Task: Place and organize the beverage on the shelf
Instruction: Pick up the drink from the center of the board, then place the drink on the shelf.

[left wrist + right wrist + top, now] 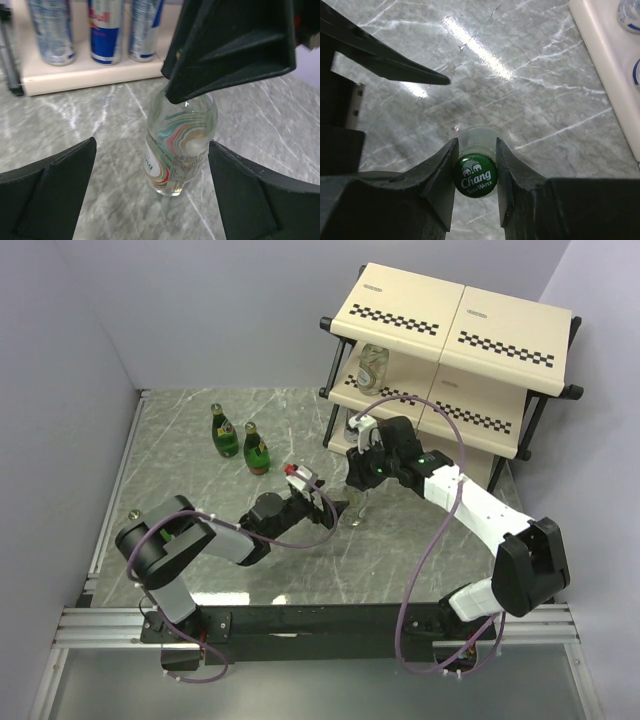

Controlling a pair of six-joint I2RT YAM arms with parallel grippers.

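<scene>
Clear bottle (177,150) is standing upright on the worktop (200,500), right of centre, just in front of the shelf (500,330). Right gripper (475,150) is pinching it from above, fingers closed on the green cap (475,177); nothing lower down is being held. Left gripper (151,145) is hanging wide open w/ fingertips just short of the glass body, not touching it, holding nothing.

Risk, imo: that cap-only pinch is leaving a heavy glass body free to swing or slide out once it's lifting. It's also sitting just ahead of the left fingertips, so a clip there is looking possible. Three cans (105,35) are lining the bottom tier & a second clear bottle (373,368) is occupying the mid tier's left end, so a low or tilted approach is risking a knock-over. Purple cable (440,415) is looping close to the shelf too.

Two green bottles (224,432) are waiting close together, toward the far edge, left of centre. Worktop is looking like glossy grey-green marble, throwing glare. Shelf is sitting at its far right corner. Pale lilac walls (200,310) are closing in on three sides, metal rail (90,625) running along the near edge.
</scene>
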